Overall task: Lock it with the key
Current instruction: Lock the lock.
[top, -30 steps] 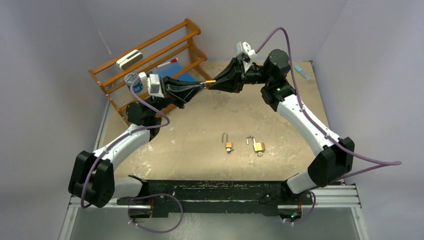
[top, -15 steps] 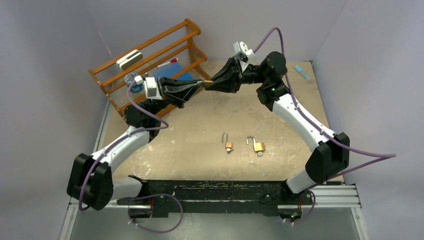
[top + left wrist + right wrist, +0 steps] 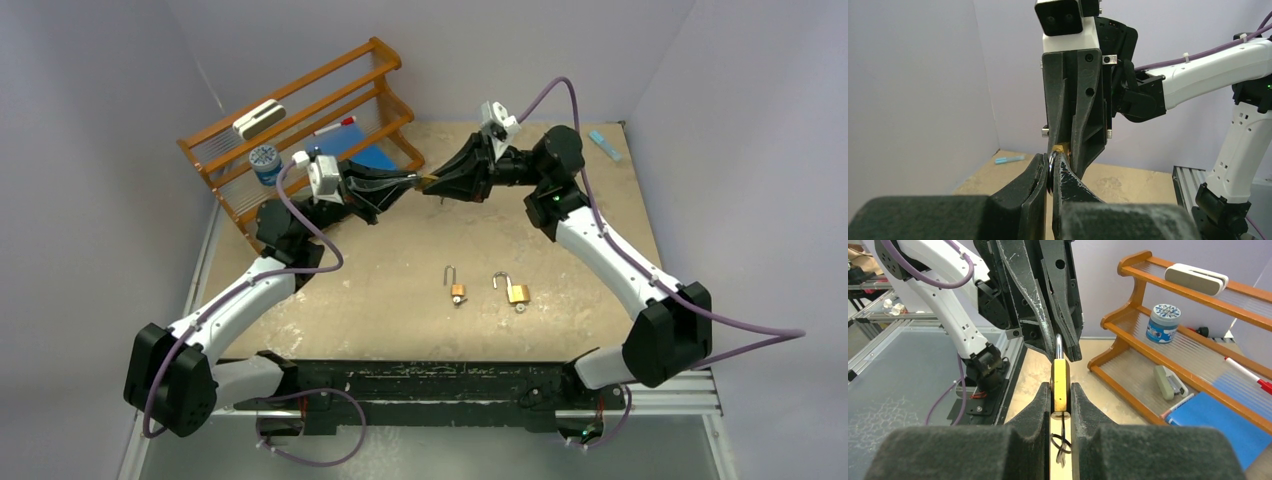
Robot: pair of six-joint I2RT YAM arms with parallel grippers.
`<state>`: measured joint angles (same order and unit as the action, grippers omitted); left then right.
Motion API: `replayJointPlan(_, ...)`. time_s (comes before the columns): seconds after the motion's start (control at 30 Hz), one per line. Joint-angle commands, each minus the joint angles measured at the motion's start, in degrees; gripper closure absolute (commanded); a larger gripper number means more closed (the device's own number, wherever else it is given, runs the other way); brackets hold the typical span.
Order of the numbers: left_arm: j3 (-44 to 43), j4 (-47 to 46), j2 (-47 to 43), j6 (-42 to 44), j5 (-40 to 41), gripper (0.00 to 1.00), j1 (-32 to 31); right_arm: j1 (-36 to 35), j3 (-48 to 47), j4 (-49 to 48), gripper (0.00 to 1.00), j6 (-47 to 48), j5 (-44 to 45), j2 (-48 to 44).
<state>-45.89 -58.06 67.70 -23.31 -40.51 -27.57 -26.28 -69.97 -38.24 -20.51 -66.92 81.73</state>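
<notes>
- Right gripper (image 3: 1060, 392) is clenched on the brass padlock (image 3: 1060, 375), held in the air at 12 o'clock over the table (image 3: 380, 300).
- Left gripper (image 3: 1050, 171), reaching in from 9 o'clock, pinches the shackle (image 3: 1059, 346).
- Second padlock (image 3: 457, 291) and third padlock (image 3: 517, 293) lie mid-table, shackles open.
- Rack (image 3: 300, 100) stands at 10 o'clock.

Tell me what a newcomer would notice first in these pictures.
The two grippers meet in mid-air above the tan table's far side: the right gripper clamps a brass padlock, and the left gripper pinches its silver shackle. Next, two small brass padlocks with open shackles lie mid-table, and the orange wooden rack stands at far left.
</notes>
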Motion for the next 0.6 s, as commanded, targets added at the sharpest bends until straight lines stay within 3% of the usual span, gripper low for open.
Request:
replayJointPlan(0.0, -1.74, -1.14, 0.75, 0.43, 2.37, 1.00, -1.61, -1.76, 0.30, -5.88, 0.90, -3.57, -0.31, -0.97)
replayJointPlan(0.1, -1.70, -2.06, 0.50, -0.15, 3.15, 1.00, -1.56, -1.56, 0.91, -3.56, 0.55, -1.48, 0.59, -2.24)
replayJointPlan(0.17, -1.69, -2.01, -0.11, -0.01, 3.71, 1.00, -1.61, -1.14, 2.03, -3.24, 0.41, -0.76, 1.51, -3.36)
replayJointPlan(0.27, -1.73, -1.71, -0.67, 0.35, 4.33, 1.00, -1.61, -0.50, 3.32, -3.24, 0.36, -0.49, 1.79, -4.37)
replayJointPlan(0.57, -2.39, 2.70, -2.36, 3.34, 5.27, 1.00, -1.61, 2.88, 8.40, -3.42, 0.35, -0.65, 2.93, -7.29)
